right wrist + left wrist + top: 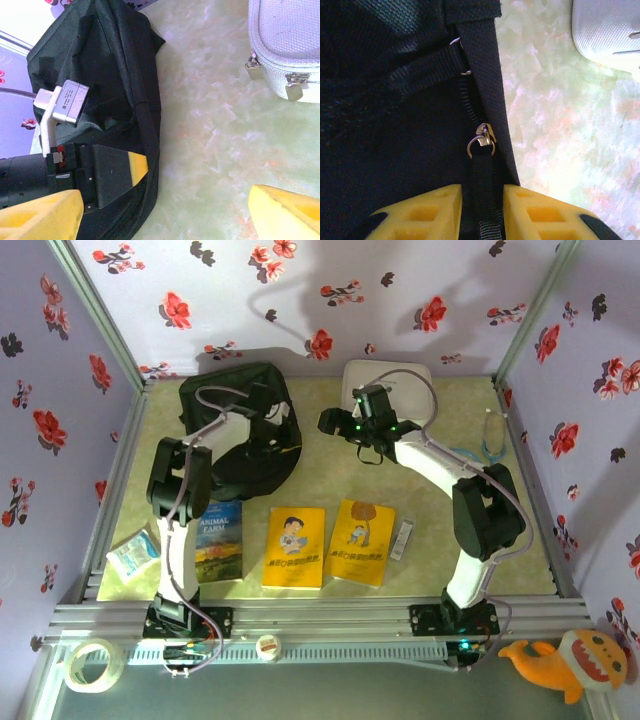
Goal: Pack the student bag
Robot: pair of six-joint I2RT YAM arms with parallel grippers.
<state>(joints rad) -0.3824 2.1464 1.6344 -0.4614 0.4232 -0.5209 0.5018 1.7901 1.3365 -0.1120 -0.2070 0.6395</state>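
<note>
Black student bag point(240, 425) lies at the back left of the table point(430, 480), left gripper point(482, 210) pinched narrow on its zip pull point(482, 167), right gripper point(167, 212) spread wide and empty, books point(294, 546) unpacked near the front, so packing seems barely begun

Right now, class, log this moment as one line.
left claw: astride zipper pull strap of black backpack, grip unclear | right claw: open, over table between backpack and white zip case
</note>
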